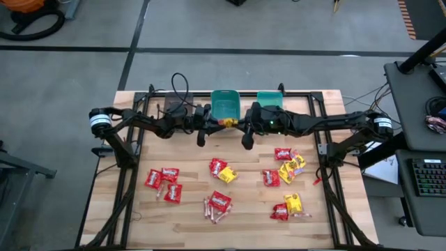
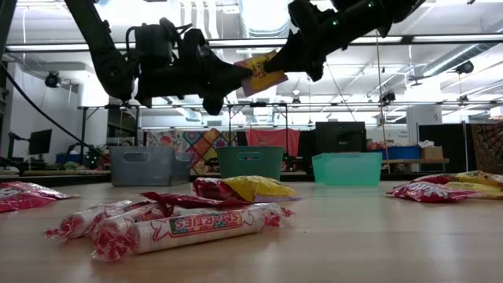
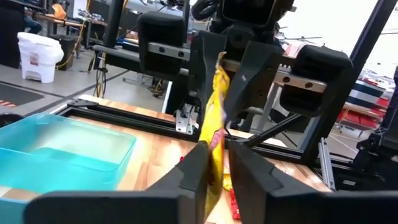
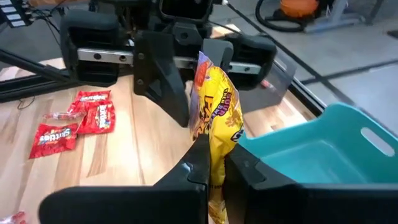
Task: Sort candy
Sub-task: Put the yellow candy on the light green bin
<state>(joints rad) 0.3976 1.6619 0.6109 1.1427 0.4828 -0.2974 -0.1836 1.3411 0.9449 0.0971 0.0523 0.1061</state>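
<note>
A yellow candy packet [image 1: 227,123] hangs in the air between my two grippers, just in front of the teal bin [image 1: 225,104]. It also shows in the low view [image 2: 263,72]. My left gripper [image 1: 211,125] comes from the table's left and is opening to let go of one end of it. My right gripper [image 1: 242,127] comes from the right and is shut on the other end. Red packets [image 1: 162,183], yellow packets [image 1: 291,167] and thin stick pieces [image 1: 214,209] lie flat on the wooden table. My left gripper opens its two fingers around one end of the yellow packet [image 3: 213,163], coming level from the table's left. The packet stands on edge and is lifted clear of the table. My right gripper pinches the packet's opposite end [image 4: 217,158] between its two fingers [image 4: 198,163], coming level from the table's right. The packet stretches across to the other gripper, high above the table.
A second teal bin [image 1: 270,101] stands at the far edge beside the first, and a grey bin [image 2: 141,165] stands to their left. Candy lies in loose groups on the near half of the table [image 1: 251,223]. A black frame [image 1: 320,150] runs along the table's sides.
</note>
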